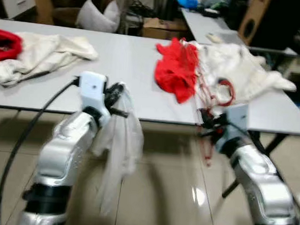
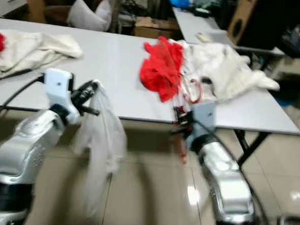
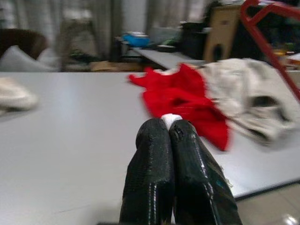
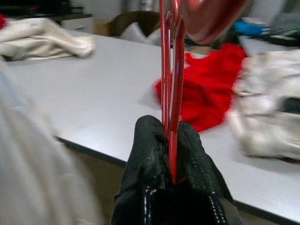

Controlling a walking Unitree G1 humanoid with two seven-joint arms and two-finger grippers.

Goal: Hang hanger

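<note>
My left gripper (image 1: 116,97) is at the near edge of the grey table (image 1: 127,60), shut on a thin white garment (image 1: 120,146) that hangs below the table edge toward the floor. In the left wrist view a bit of white cloth (image 3: 171,119) shows between the closed fingertips. My right gripper (image 1: 208,124) is at the table's front edge on the right, shut on a red wire hanger (image 4: 169,70). The hanger (image 1: 206,98) stands upright, with its hook (image 4: 211,18) overhead in the right wrist view.
A red cloth (image 1: 175,68) and a crumpled white garment (image 1: 237,67) lie on the table just beyond the right gripper. More cream (image 1: 41,52) and red (image 1: 4,45) clothes lie at the far left. A second table, boxes and clutter stand behind. Glossy floor tiles lie below.
</note>
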